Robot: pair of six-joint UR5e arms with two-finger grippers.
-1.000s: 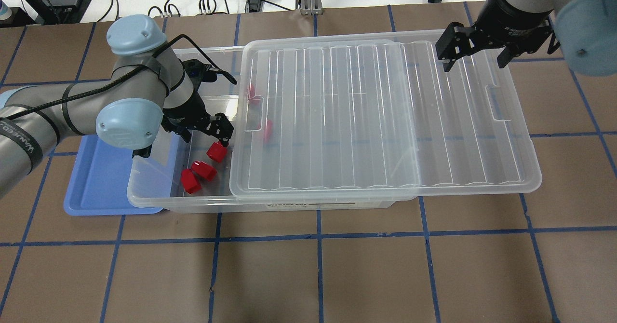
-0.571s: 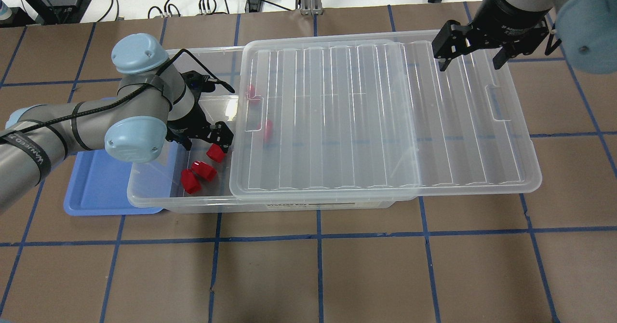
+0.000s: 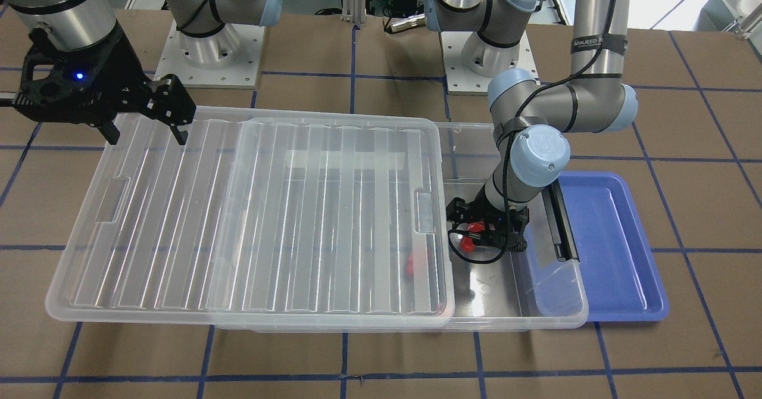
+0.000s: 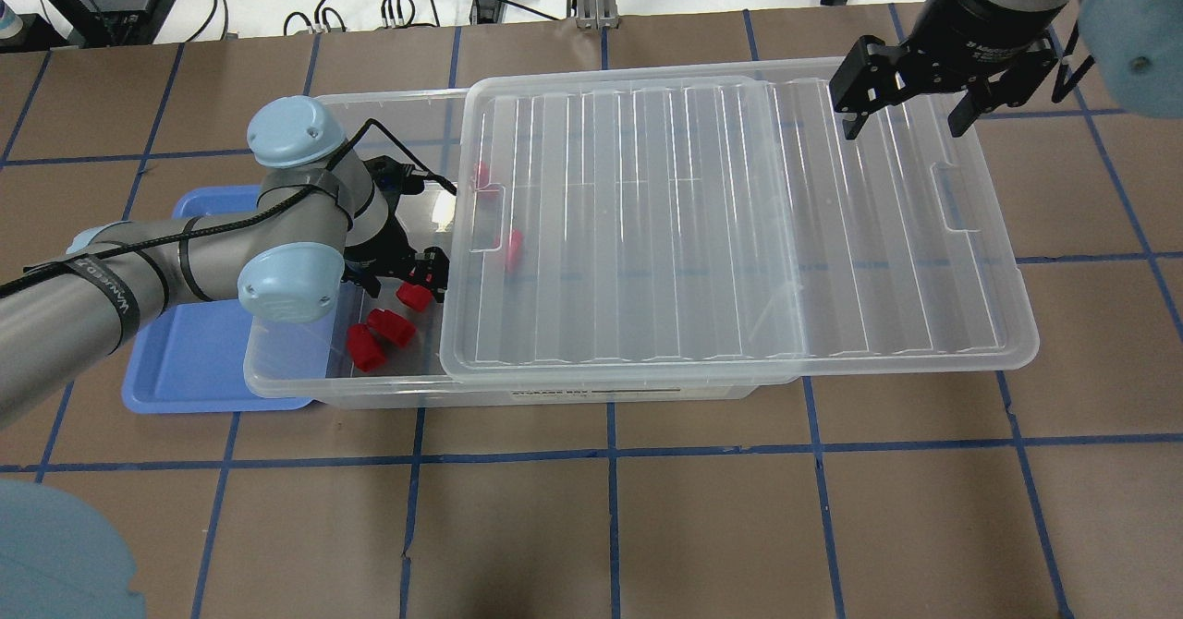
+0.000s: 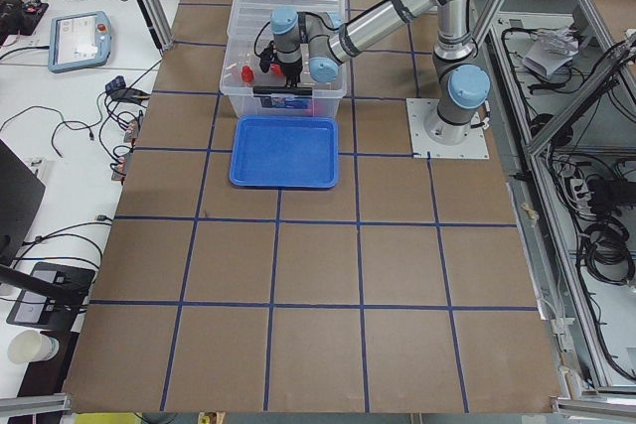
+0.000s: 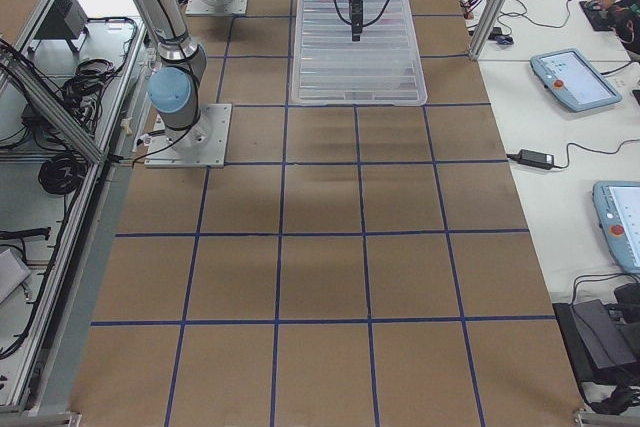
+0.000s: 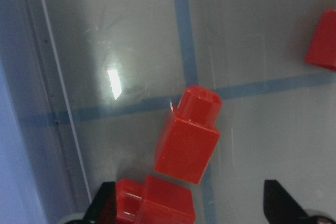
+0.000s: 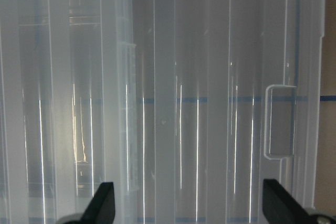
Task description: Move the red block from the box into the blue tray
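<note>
1. While the left gripper (image 4: 399, 281) hangs spread and empty, low in the uncovered end of the large clear plastic box (image 4: 518, 392), the small bright red plastic block (image 7: 188, 141) lies loose on the box floor at 12 o'clock of the fingertips (image 7: 105, 205).
2. Best move looks like: go straight down, centre the jaws on the block's flat sides, and close only once both tips are past its top.
3. Risk: a second red piece (image 7: 157, 207) sits at 7 o'clock of the block, just beside it and near one tip. It may get nudged or pinched along.
4. The edge of the ribbed translucent lid (image 4: 739, 231) is near, at 3 o'clock of the gripper in the overhead view. Keep off it.
5. The shallow blue plastic tray (image 4: 185, 379) is at 8 o'clock, just beside the box end.
6. The right gripper (image 4: 908, 106) is also spread and empty, above the lid's far end at 2 o'clock.
7. Only the wrist view shows jaw-to-block alignment. The overhead view shows the tray, the lid and two more red pieces (image 4: 511, 249) blurred under the lid.
</note>
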